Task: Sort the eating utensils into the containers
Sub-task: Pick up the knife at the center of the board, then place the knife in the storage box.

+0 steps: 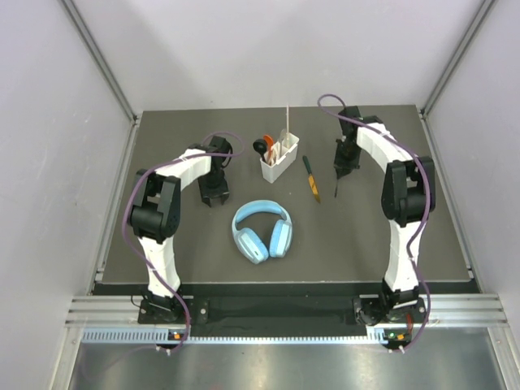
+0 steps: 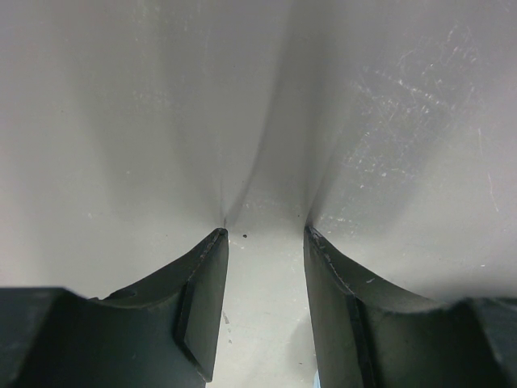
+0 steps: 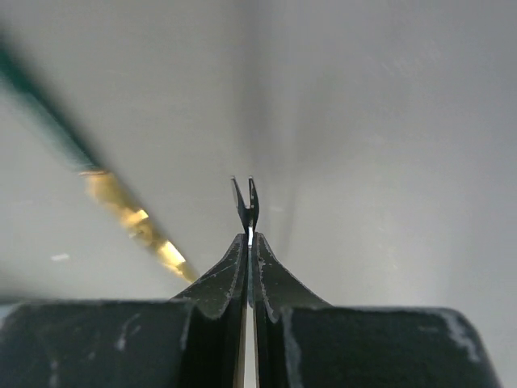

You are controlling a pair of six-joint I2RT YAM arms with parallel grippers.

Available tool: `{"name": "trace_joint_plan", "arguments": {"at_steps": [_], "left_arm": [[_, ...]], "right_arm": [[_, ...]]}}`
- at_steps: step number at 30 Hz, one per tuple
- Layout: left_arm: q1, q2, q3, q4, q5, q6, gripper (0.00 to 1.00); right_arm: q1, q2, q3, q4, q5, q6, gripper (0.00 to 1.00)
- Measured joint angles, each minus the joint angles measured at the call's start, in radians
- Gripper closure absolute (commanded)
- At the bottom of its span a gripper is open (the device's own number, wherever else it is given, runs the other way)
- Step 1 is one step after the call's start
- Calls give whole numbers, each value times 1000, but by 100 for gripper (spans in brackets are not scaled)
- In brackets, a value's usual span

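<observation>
Had two arms built alike, left arm [image 1: 175,172] left of the light-blue headphones [image 1: 262,231] and right arm [image 1: 400,183] right of them. Wore white shells over bulky black joint housings. Carried a purple cable [image 1: 126,223] looped loosely outside each arm, from base up to wrist. Ended in a black left gripper [image 2: 264,233] and a black right gripper [image 3: 249,236], with matte curved fingers [image 2: 202,311] tapering to narrow tips, faintly scuffed and dusty. Showed black bases [image 1: 158,307] on the near side of the headphones, with small coloured lights below.
</observation>
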Motion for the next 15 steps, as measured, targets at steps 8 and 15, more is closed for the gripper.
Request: {"name": "trace_joint_plan", "arguments": {"at_steps": [8,15], "left_arm": [[0,5,8,-7,0,3,52],[0,5,8,-8,-2,11,52]], "right_arm": [[104,-14,182,36,11,-114,100],[176,-52,199,129,32,-171,100]]}}
